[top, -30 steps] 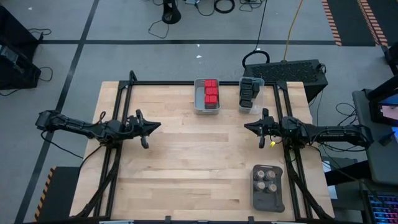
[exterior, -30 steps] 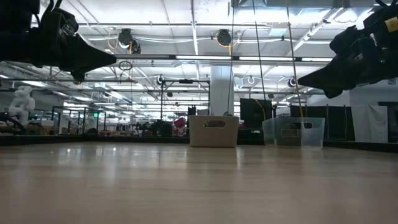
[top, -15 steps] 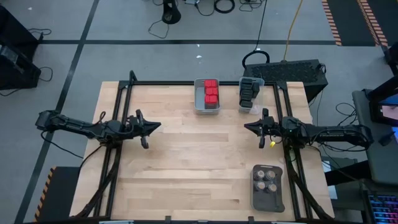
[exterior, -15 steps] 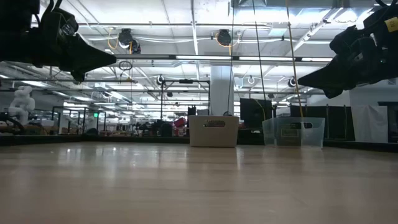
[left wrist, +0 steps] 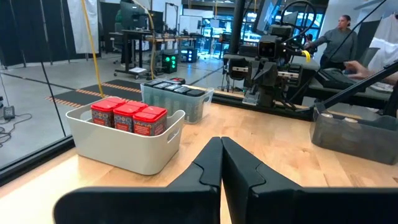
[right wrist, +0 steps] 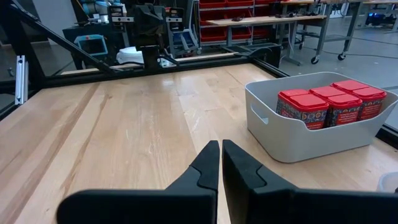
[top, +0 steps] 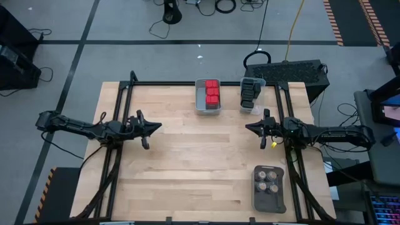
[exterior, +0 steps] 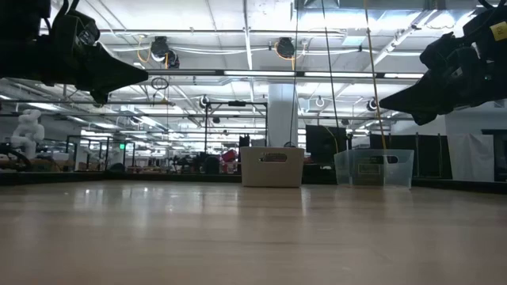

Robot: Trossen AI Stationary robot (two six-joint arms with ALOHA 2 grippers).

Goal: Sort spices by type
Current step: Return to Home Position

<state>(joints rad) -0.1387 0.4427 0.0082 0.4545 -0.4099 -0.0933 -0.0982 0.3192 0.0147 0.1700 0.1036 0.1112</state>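
My left hand [top: 156, 127] hovers over its side of the surface [top: 187, 169], fingers pressed together on nothing. My right hand [top: 249, 127] faces it from the opposite side, likewise closed and empty. Between the two hands and farther out, the red-capped spices [top: 211, 94] sit in the white bin [top: 208, 112]. The dark spices [top: 250, 92] fill the clear bin [top: 262, 94] just beside it, nearer my right hand. The round jars [top: 269, 180] stand in the dark bin [top: 270, 201], near the front edge on my right hand's side. I see no loose container, so I judge sorting finished and this the homing step. Next calls only for parking both arms, clear of the bins.
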